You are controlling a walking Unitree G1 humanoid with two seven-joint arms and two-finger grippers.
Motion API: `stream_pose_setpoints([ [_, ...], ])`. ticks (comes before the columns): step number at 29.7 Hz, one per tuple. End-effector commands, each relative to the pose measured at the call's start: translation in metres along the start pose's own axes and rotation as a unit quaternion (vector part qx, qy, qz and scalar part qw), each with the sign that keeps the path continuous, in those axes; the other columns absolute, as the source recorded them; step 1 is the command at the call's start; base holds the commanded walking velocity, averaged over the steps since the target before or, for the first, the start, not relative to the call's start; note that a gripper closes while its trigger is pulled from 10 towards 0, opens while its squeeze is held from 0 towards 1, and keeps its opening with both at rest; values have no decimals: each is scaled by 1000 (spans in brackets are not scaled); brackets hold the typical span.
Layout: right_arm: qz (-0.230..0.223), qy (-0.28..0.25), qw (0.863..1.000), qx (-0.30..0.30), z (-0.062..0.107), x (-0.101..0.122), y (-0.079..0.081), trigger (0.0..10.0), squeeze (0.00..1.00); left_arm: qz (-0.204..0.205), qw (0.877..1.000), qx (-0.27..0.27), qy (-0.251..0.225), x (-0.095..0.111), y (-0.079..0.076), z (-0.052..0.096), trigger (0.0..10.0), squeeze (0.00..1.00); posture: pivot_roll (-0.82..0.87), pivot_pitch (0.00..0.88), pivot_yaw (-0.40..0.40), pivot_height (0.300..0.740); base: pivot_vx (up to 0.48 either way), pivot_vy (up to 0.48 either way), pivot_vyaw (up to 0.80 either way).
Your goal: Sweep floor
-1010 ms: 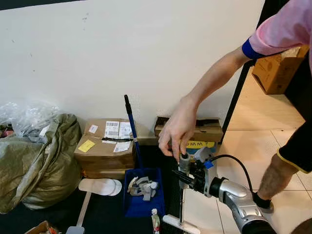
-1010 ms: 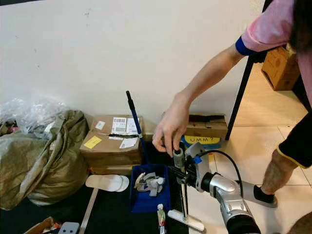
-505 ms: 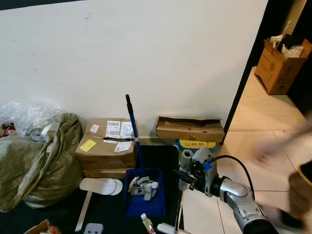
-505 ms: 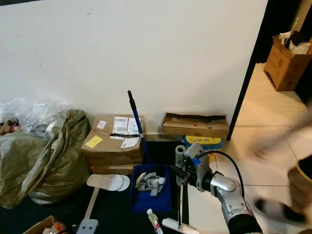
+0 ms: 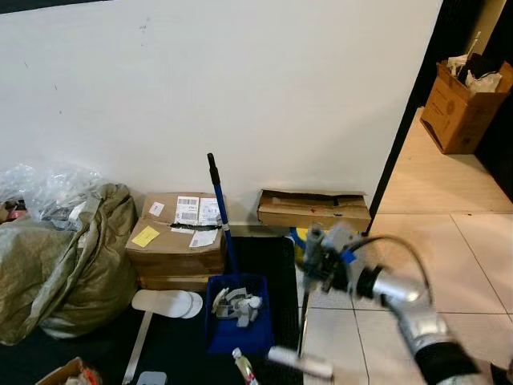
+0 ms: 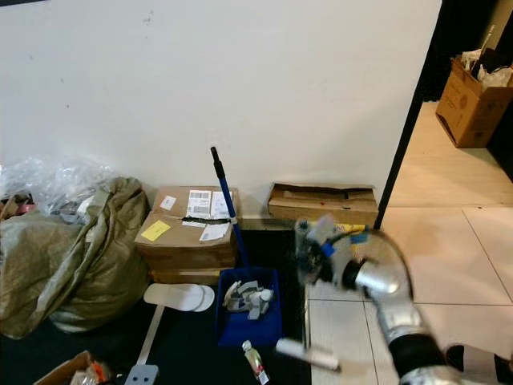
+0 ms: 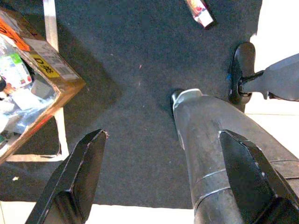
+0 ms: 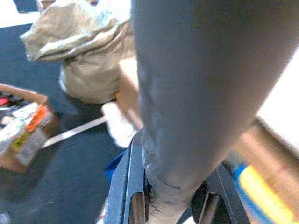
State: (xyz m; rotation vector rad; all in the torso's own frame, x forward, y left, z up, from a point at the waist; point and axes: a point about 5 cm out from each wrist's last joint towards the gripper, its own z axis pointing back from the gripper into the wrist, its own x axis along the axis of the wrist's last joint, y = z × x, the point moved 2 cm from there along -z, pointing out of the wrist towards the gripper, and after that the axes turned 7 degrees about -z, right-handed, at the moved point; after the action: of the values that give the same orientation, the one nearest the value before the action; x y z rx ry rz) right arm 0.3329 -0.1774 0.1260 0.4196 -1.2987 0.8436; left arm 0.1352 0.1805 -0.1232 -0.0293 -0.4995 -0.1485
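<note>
Left eye view shows the right gripper (image 5: 321,258) clamped on the grey grip of a broom (image 5: 303,309), blurred, right at the edge where the dark mat (image 5: 172,341) meets the pale floor tiles (image 5: 449,241); the thin shaft runs down to a pale broom head (image 5: 300,362) lying across that edge, near the bottom of the picture. Right wrist view has the grey grip (image 8: 196,93) set tight between the two black fingers (image 8: 126,186). Just beside the broom on the mat stands a blue bin (image 5: 237,317) of grey parts, with a blue-handled pole (image 5: 219,212) rising from behind it and leaning toward the white wall (image 5: 240,88); a small bottle (image 5: 243,367) lies at the bin's near edge. Along the wall's foot sit two cardboard boxes (image 5: 178,241), a flat box (image 5: 314,210) and, further left, a stuffed sack (image 5: 60,269); a white slipper (image 5: 166,303) lies before the boxes. Tiles to the right run open through a doorway toward another carton (image 5: 469,104). Left wrist view looks down on the mat; the left gripper (image 7: 163,186) hangs there with fingers wide apart, an open box of oddments (image 7: 28,79) near one side.
</note>
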Motion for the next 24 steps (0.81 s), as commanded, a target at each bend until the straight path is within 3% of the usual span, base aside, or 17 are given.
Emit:
stream_pose_setpoints([
  [1,26,-40,999,11,-1,31,-3,0,0,1,1000,9,12,-8,6,2,10000,0,-124,74,51,740,0,0,0],
  [3,-10,-58,997,43,1,44,1,0,0,3,1000,9,13,-8,6,2,10000,0,-124,74,51,740,0,0,0],
  [8,-51,-83,993,71,1,53,6,0,0,4,1000,8,14,-9,6,3,10000,0,-128,75,39,740,0,0,0],
  [16,-94,-77,990,65,-9,36,12,0,0,5,1000,8,14,-10,6,3,10000,0,-121,70,34,740,0,0,0],
  [24,-132,-53,984,111,-30,21,48,0,0,2,1000,10,16,-13,7,4,10000,0,-108,78,30,740,0,0,0],
])
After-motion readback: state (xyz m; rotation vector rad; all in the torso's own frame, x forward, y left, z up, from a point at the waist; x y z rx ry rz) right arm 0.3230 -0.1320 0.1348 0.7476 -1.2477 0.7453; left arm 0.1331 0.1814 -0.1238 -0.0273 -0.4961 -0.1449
